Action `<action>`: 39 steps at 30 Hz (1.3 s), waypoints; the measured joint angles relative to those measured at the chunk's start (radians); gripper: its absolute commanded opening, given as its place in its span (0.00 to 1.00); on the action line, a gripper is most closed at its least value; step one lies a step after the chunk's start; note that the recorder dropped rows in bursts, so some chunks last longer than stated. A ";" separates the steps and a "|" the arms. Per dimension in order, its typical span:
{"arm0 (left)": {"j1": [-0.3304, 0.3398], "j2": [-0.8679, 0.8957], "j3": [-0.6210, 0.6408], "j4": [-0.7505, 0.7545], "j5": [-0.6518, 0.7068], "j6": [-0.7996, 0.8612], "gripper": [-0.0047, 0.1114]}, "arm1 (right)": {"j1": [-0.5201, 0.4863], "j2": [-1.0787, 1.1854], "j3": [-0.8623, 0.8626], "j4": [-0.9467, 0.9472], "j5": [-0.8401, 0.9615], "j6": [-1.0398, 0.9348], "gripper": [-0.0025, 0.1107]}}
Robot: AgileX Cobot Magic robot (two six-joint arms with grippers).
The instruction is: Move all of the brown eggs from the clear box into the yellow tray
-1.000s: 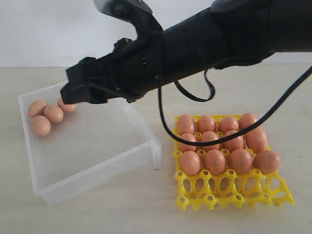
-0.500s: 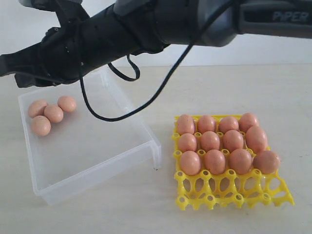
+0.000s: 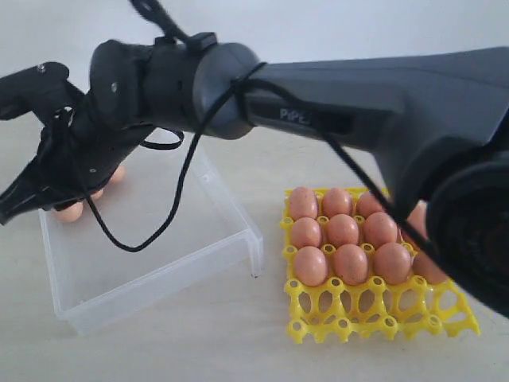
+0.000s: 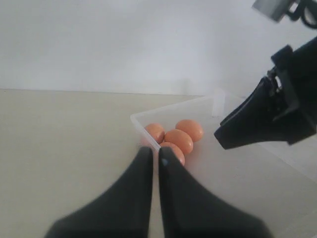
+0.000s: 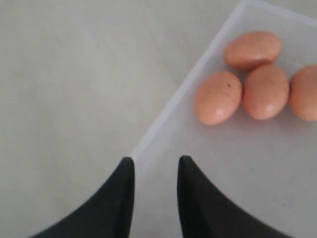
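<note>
Where the right hand is hanging: over the left edge of the clear box, its arm lying across the exterior view from the right.
Right hand's state: its two fingers are standing apart with a modest gap and gripping nothing; the box's rim is showing between them in the right wrist view.
Loose brown eggs: four are lying in a tight cluster on the box floor by that edge, near the fingertips but not touching them (in the exterior view the hand is hiding most of them).
Left hand: its tips are lining up with a corner of the box, the cluster lying just beyond; the fingers are all but pressed together, showing only a thin slit and holding nothing.
Yellow tray: it is sitting on the worktop to the right of the box, apart from it.
Eggs in the tray: they are filling the three back rows as far as the arm is letting them show; the front row of cups is standing open.
</note>
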 measured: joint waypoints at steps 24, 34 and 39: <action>0.000 0.000 0.000 0.000 0.000 0.000 0.08 | -0.092 0.249 -0.410 -0.043 -0.070 0.300 0.53; 0.000 0.000 0.000 0.000 0.000 0.000 0.08 | -0.090 0.358 -0.412 -0.036 -0.154 0.327 0.38; 0.000 0.000 0.000 0.000 0.000 0.000 0.08 | -0.090 0.409 -0.412 -0.026 -0.211 0.321 0.38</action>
